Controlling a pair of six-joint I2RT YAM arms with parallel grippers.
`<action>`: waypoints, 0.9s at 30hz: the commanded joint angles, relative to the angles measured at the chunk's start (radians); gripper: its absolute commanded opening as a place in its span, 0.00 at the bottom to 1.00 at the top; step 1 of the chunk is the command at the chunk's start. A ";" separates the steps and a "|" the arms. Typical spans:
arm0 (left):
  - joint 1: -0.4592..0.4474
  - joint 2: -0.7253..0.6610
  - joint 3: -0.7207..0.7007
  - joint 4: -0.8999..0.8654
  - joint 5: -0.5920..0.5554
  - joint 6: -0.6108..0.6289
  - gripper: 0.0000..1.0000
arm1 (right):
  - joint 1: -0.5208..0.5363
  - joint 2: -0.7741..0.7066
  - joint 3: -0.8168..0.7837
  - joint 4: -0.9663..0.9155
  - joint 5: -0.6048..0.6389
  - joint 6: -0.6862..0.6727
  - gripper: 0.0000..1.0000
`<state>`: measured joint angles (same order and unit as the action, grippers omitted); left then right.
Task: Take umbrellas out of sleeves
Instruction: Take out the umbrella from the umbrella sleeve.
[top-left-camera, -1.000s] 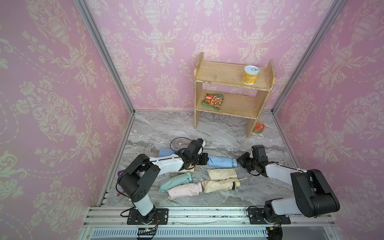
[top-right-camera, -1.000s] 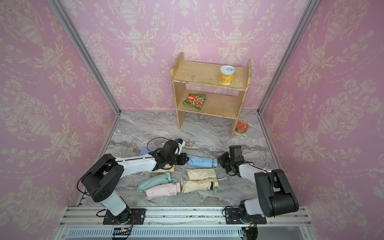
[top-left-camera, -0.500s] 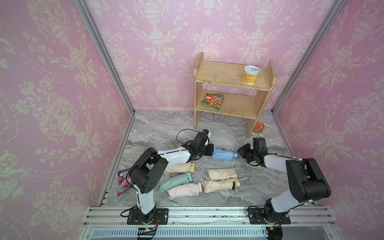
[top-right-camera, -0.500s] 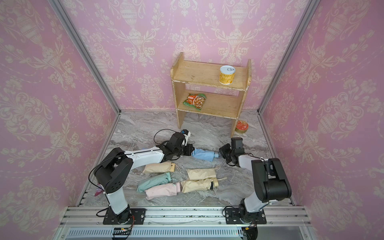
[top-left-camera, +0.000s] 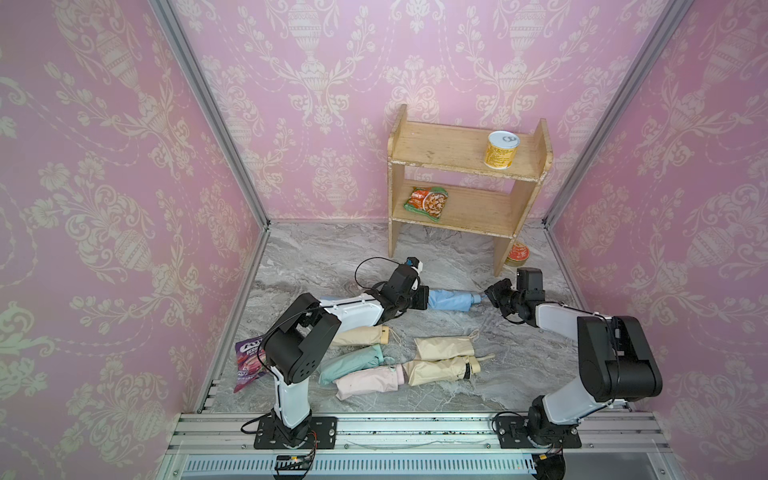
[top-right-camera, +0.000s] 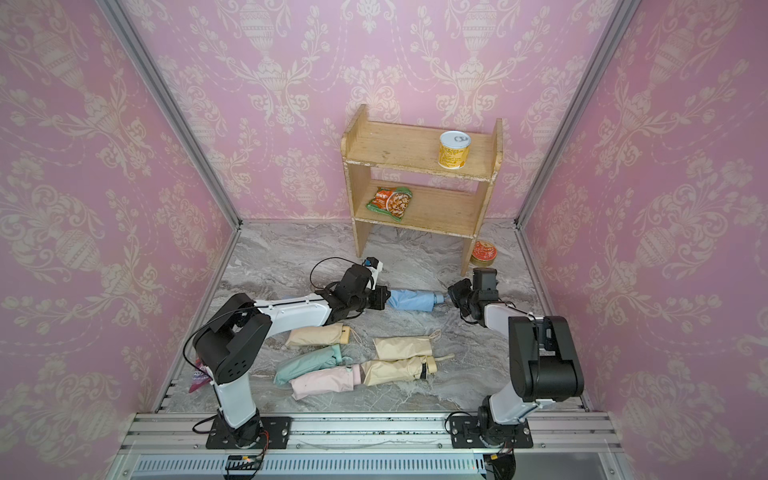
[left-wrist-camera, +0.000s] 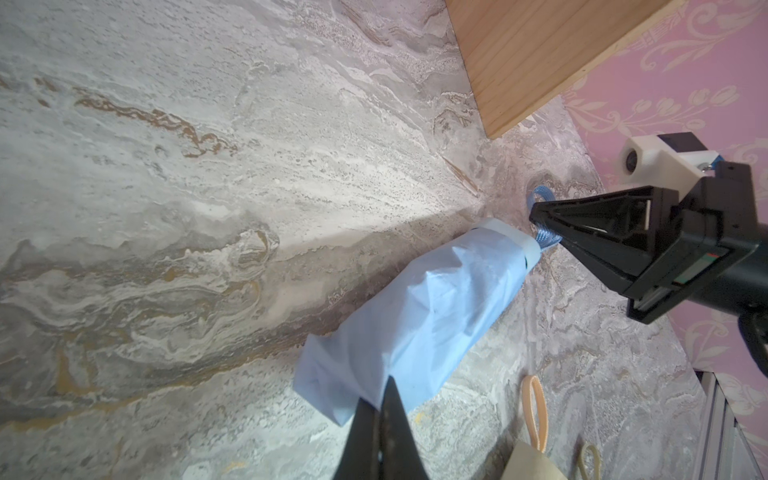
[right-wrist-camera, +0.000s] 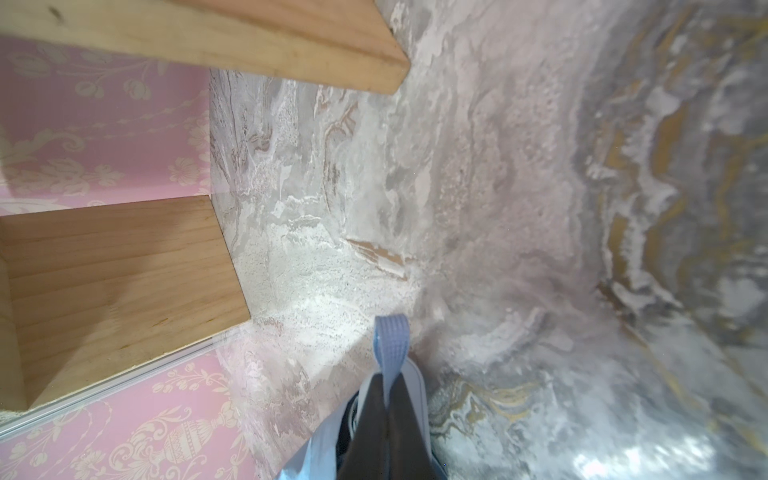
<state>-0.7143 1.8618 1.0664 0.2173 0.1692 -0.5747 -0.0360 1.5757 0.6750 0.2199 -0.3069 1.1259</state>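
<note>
A light blue sleeve (top-left-camera: 451, 300) (top-right-camera: 411, 300) (left-wrist-camera: 436, 303) hangs above the marble floor between my two grippers, with its umbrella still inside. My left gripper (top-left-camera: 426, 298) (top-right-camera: 386, 298) (left-wrist-camera: 384, 388) is shut on the sleeve's closed end. My right gripper (top-left-camera: 490, 297) (top-right-camera: 453, 296) (right-wrist-camera: 388, 386) is shut on the umbrella's blue wrist loop (right-wrist-camera: 390, 345). Nearer the front lie a cream sleeved umbrella (top-left-camera: 359, 334), a mint one (top-left-camera: 351, 362), a pale pink one (top-left-camera: 368, 381), a cream pouch (top-left-camera: 444, 345) and a pleated cream umbrella (top-left-camera: 440, 369).
A wooden shelf (top-left-camera: 457, 195) stands at the back, close behind the grippers, holding a yellow can (top-left-camera: 501, 149) and a snack packet (top-left-camera: 426, 203). A red tin (top-left-camera: 517, 253) sits by its right leg. A purple candy bag (top-left-camera: 249, 361) lies by the left wall.
Both grippers have carried the light blue bundle away from the front, toward the shelf. Both grips have stayed shut.
</note>
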 joint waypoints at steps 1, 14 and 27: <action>-0.019 -0.026 -0.054 0.051 -0.036 -0.037 0.00 | -0.014 0.004 -0.010 -0.008 -0.006 -0.026 0.00; -0.036 -0.041 -0.091 0.056 -0.040 -0.056 0.00 | -0.077 0.000 -0.028 -0.045 -0.001 -0.051 0.00; -0.050 -0.043 -0.084 0.025 -0.045 -0.043 0.01 | -0.153 -0.011 -0.029 -0.082 -0.013 -0.080 0.00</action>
<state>-0.7578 1.8511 0.9749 0.2680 0.1471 -0.6212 -0.1669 1.5753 0.6567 0.1661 -0.3183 1.0725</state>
